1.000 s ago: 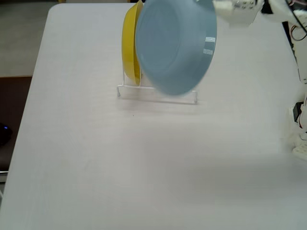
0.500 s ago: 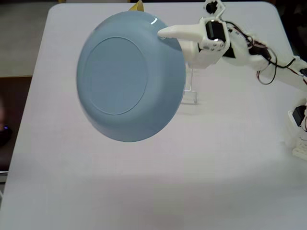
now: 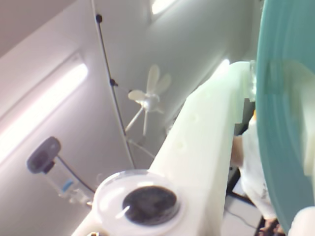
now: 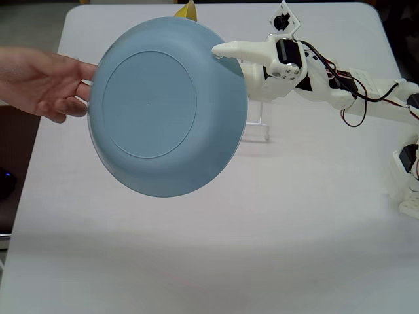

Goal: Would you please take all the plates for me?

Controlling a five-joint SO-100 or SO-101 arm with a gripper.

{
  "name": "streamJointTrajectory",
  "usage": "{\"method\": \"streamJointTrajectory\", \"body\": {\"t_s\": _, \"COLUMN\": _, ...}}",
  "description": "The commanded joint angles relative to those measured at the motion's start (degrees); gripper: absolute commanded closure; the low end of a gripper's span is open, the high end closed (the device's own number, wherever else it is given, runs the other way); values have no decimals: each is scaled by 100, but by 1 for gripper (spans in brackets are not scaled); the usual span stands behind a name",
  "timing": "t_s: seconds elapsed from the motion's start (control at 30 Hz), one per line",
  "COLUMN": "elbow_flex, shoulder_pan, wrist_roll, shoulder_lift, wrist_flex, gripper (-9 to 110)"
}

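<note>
The light blue plate [image 4: 167,108] was held above the bench [image 4: 294,229], clamped at its 2 o'clock rim by the fingers [image 4: 226,52]; release was best delayed until the hand [image 4: 42,82] at 9 o'clock gripped firmly.

Indoor lab or office: white table [image 4: 196,261], strip ceiling light [image 3: 44,105], ceiling fan [image 3: 147,101], webcam [image 3: 43,155] beside gripper.

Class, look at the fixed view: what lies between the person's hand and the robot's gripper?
The light blue plate spans that stretch in the fixed view: the hand meets its left rim, and the gripper pinches its upper right rim.
</note>
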Motion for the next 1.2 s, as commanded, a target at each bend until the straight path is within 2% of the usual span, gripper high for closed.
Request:
{"method": "streamJointTrajectory", "body": {"t_s": 0.0, "elbow_flex": -44, "shoulder_pan": 114, "wrist_roll": -9, "shoulder_lift": 369, "wrist_flex": -193, "gripper": 102}}
{"method": "streamJointTrajectory", "body": {"t_s": 0.17, "elbow_flex": 123, "shoulder_pan": 255, "wrist_roll": -44, "shoulder_lift": 448, "wrist_flex": -193, "gripper": 102}}
{"method": "streamJointTrajectory", "body": {"t_s": 0.33, "elbow_flex": 387, "shoulder_pan": 387, "wrist_roll": -343, "shoulder_lift": 642, "wrist_flex": -114, "gripper": 74}}
{"method": "streamJointTrajectory", "body": {"t_s": 0.4, "elbow_flex": 387, "shoulder_pan": 404, "wrist_roll": -545, "shoulder_lift": 721, "wrist_flex": 35, "gripper": 68}}
{"method": "streamJointTrajectory", "body": {"t_s": 0.5, "elbow_flex": 387, "shoulder_pan": 422, "wrist_roll": -782, "shoulder_lift": 870, "wrist_flex": 229, "gripper": 66}}
{"method": "streamJointTrajectory", "body": {"t_s": 0.73, "elbow_flex": 633, "shoulder_pan": 571, "wrist_roll": -914, "shoulder_lift": 1327, "wrist_flex": 606, "gripper": 71}}
{"method": "streamJointTrajectory", "body": {"t_s": 0.8, "elbow_flex": 940, "shoulder_pan": 738, "wrist_roll": -826, "shoulder_lift": 1617, "wrist_flex": 729, "gripper": 81}}
{"method": "streamJointTrajectory", "body": {"t_s": 0.87, "elbow_flex": 1169, "shoulder_pan": 1002, "wrist_roll": -659, "shoulder_lift": 1872, "wrist_flex": 1099, "gripper": 98}}
{"method": "streamJointTrajectory", "body": {"t_s": 0.9, "elbow_flex": 1301, "shoulder_pan": 1178, "wrist_roll": -571, "shoulder_lift": 1978, "wrist_flex": 1292, "gripper": 102}}
{"method": "streamJointTrajectory", "body": {"t_s": 1.17, "elbow_flex": 1802, "shoulder_pan": 2698, "wrist_roll": -316, "shoulder_lift": 1696, "wrist_flex": 1608, "gripper": 102}}
